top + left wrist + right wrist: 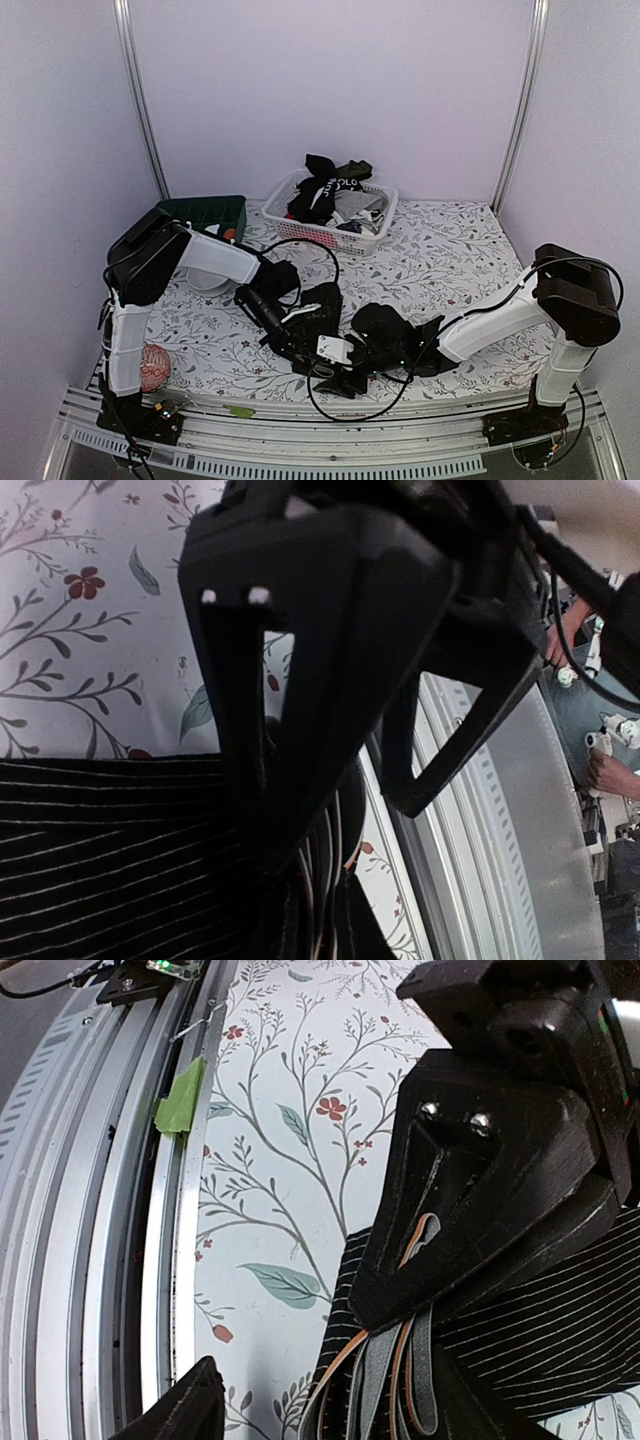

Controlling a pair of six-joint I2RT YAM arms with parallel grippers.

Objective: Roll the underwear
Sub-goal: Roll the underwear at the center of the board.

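Where the left gripper point(332, 836) pinches it, soft black pinstriped underwear point(110, 860) bunches.

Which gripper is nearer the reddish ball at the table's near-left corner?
Left. The left gripper sits right of the ball, on the underwear; the right gripper is farther right.

Being boxed in on 3 sides by plain pale-lilac walls point(330, 90), w/ silver upright posts point(141, 100) running up both rear corners. Spreading over desk point(450, 250): white cloth point(290, 1080) w/ grey-green leaf & small red flower print. Running along near edge: ribbed aluminium rail point(330, 445), carrying bit of green tape point(180, 1100). Getting soft, even light throughout.
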